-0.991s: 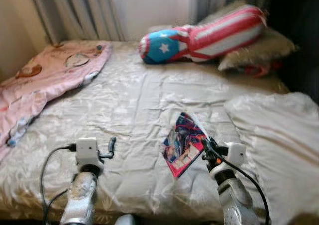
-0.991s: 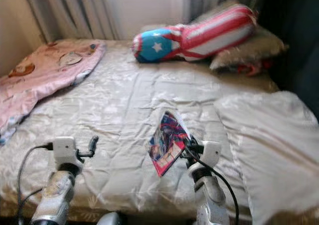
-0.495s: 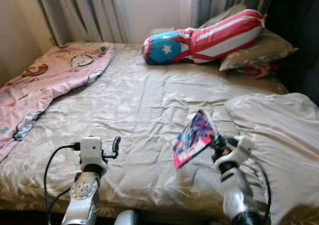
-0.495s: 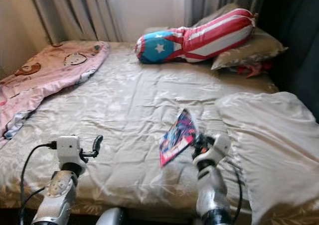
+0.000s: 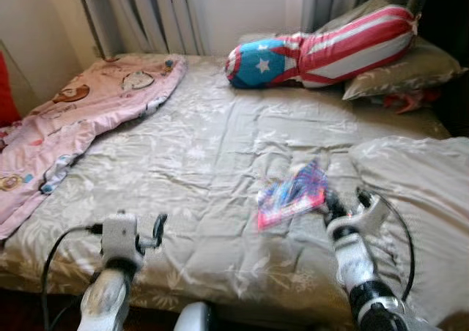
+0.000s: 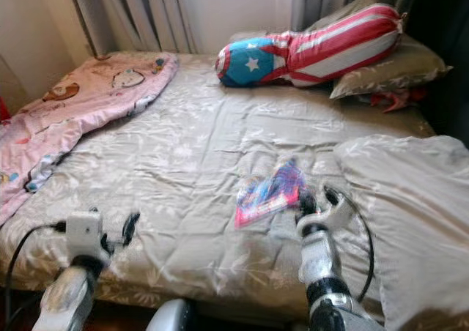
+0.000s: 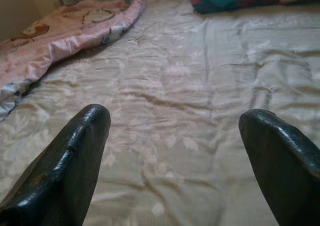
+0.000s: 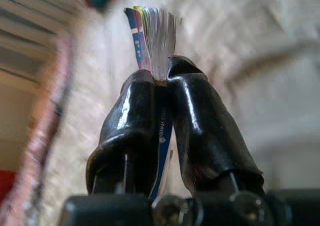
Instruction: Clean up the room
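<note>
A thin colourful comic book hangs just above the grey bedspread, held by its edge. My right gripper is shut on it; in the right wrist view the two black fingers pinch the book's pages between them. My left gripper stands open over the near left part of the bed, and its wrist view shows both fingers wide apart with only bedspread between them.
A pink blanket lies along the bed's left side. A red, white and blue bolster and a grey pillow sit at the head. A bunched grey duvet covers the right side. Curtains hang behind.
The book has tipped from standing almost on edge to lying nearly flat and has shifted right with my right gripper. The camera has moved; the left arm sits lower in the picture.
</note>
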Controlling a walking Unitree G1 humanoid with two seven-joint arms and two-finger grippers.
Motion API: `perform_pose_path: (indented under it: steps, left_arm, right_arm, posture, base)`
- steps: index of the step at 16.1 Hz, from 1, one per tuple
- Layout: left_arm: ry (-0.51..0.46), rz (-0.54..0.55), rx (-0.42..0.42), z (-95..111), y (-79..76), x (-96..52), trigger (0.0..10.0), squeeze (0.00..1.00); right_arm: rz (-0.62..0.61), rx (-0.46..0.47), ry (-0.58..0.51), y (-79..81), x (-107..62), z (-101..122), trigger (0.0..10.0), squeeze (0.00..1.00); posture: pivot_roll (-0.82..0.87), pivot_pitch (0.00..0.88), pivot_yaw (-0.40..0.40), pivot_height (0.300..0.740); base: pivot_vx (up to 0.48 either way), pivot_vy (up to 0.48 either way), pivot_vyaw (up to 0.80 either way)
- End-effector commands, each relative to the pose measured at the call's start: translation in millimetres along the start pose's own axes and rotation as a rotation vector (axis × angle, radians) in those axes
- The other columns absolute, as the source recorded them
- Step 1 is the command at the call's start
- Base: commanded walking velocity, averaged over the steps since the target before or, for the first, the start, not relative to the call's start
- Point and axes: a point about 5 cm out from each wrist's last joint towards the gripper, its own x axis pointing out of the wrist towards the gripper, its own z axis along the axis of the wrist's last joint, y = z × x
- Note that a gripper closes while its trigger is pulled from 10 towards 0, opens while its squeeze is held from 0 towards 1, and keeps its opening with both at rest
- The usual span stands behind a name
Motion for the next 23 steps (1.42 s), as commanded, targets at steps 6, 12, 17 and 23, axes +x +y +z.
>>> perform_pose_path:
  steps: [6, 12, 17, 23]
  left_arm:
    - [0.058, -0.04, 0.026, 6.1, -1.1, -26.4, 10.0, 0.0]
    - [0.092, -0.05, 0.033, 7.7, -2.3, -32.9, 10.0, 0.0]
    - [0.105, -0.048, 0.044, 8.5, -0.4, -36.2, 10.0, 0.0]
    - [0.11, -0.057, 0.067, 10.8, 0.8, -40.7, 10.0, 0.0]
  right_arm:
    - [-0.25, -0.015, 0.078, -44.3, -18.1, -9.2, 10.0, 0.0]
    - [-0.371, 0.018, 0.058, -65.7, -29.4, -7.2, 10.0, 0.0]
    - [-0.423, 0.114, 0.044, -72.2, -35.1, -14.2, 10.0, 0.0]
    - [-0.428, 0.322, -0.063, -71.8, -34.5, -10.7, 10.0, 0.0]
  posture:
    - [0.14, 0.143, 0.07, 0.629]
    - [0.15, 0.161, 0.072, 0.629]
    - [0.16, 0.162, 0.075, 0.629]
    - [0.17, 0.167, 0.08, 0.629]
  base:
    - [0.0, 0.0, 0.0]
    - [0.0, 0.0, 0.0]
    - [0.0, 0.0, 0.0]
    - [0.0, 0.0, 0.0]
